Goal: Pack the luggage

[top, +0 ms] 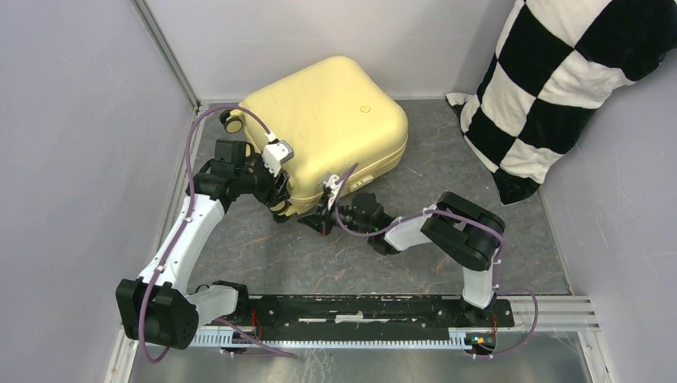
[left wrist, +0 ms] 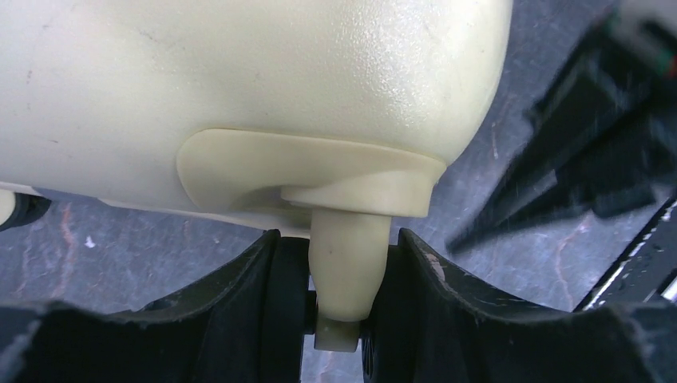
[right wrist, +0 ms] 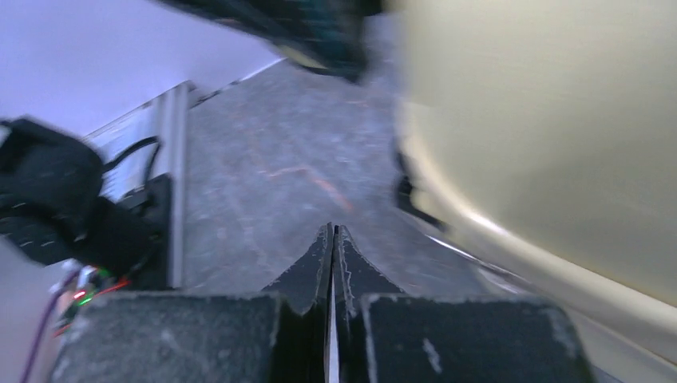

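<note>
Pale-yellow luggage near back wall, left tool clamping its caster

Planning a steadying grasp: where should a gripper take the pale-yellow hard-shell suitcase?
Probably a pale-yellow plastic corner caster stem, approached from the wheel end, as the left gripper does. The pale-yellow hard-shell suitcase lies closed; its rounded shell is too broad and smooth, while the stem is narrow and protrudes.

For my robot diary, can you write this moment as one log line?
left hand: clamped on pale-yellow plastic wheel post of pale-yellow hard-shell suitcase | right hand: shut, empty, beside suitcase | suitcase: closed
</note>
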Tool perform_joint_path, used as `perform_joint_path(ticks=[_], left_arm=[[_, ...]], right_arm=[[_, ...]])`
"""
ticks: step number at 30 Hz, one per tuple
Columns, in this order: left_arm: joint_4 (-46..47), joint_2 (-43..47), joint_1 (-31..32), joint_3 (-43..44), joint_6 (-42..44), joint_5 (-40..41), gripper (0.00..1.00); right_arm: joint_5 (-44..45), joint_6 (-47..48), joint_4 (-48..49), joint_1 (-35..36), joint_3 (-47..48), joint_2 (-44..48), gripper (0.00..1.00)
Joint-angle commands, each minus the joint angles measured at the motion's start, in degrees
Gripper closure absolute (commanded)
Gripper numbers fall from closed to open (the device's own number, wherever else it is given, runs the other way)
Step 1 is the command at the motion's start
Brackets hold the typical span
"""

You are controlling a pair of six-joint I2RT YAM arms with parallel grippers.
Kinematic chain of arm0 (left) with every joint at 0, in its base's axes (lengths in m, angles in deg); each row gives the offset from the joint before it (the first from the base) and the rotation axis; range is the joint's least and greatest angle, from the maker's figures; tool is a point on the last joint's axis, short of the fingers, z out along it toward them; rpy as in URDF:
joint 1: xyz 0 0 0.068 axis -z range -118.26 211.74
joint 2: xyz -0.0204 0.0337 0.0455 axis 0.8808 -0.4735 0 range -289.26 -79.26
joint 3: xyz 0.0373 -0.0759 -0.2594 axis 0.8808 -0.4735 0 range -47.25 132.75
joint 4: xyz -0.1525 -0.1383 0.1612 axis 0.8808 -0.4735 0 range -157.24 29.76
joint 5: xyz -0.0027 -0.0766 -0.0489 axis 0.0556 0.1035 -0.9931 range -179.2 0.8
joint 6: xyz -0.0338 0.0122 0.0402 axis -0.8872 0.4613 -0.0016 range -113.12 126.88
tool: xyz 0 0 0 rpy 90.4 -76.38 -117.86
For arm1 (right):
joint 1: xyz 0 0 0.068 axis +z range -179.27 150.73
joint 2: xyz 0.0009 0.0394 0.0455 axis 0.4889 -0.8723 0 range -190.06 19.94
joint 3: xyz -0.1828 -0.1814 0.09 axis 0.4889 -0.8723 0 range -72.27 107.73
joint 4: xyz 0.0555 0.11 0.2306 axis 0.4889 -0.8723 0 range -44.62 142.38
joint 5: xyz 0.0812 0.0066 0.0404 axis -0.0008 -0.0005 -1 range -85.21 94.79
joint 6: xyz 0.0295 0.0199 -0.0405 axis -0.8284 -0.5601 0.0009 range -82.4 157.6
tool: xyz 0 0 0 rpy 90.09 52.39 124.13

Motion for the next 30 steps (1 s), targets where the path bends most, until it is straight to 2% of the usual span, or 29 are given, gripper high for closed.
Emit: perform_joint_path(ticks=[1,3,5,6,7,8,9,10,13,19,24,30], left_arm=[[9.60,2.22,2.05,2.93,-7.98,-4.09,0.98],[8.48,2.04,2.30,3.75,-8.49,-4.16,0.98],[6.10,1.45,2.30,5.96,-7.99,-3.47,0.95],[3.87,0.91,2.23,7.71,-6.87,-2.81,0.86],[1.10,0.23,2.17,9.76,-5.49,-2.21,0.63],[-1.75,-0.53,2.09,11.98,-4.36,-1.25,0.33],[-4.76,-1.10,2.00,13.82,-2.95,-0.63,0.07],[-7.13,-1.74,1.84,16.23,-1.47,0.45,0.01],[-11.86,-3.23,-0.81,20.73,4.17,2.95,0.00],[-12.32,-15.05,-14.93,31.48,11.49,3.98,0.00],[-5.01,-24.54,-17.06,35.14,11.46,8.92,0.00],[-1.45,-32.96,-17.17,39.23,12.39,8.07,0.00]], right_arm=[[-3.59,-0.89,-0.66,4.56,1.82,1.11,0.91],[2.11,-1.16,-1.95,4.28,-2.93,4.80,0.74],[8.09,-2.56,-2.41,2.53,-9.07,10.47,0.64],[9.63,-3.51,-2.03,1.33,-12.96,13.14,0.60],[11.44,-4.13,-2.27,-0.02,-16.35,16.34,0.56],[14.13,-4.71,-3.50,-2.03,-20.08,20.39,0.53],[16.34,-4.84,-5.33,-3.81,-22.68,24.79,0.50],[17.57,-4.80,-8.42,-5.57,-24.60,28.18,0.49],[19.28,-2.91,-17.66,-10.82,-26.12,36.50,0.47],[19.96,0.41,-27.30,-14.88,-23.83,42.63,0.45],[18.91,-1.58,-26.67,-15.04,-24.00,42.08,0.45],[15.77,-5.02,-23.05,-15.07,-26.42,40.12,0.45]])
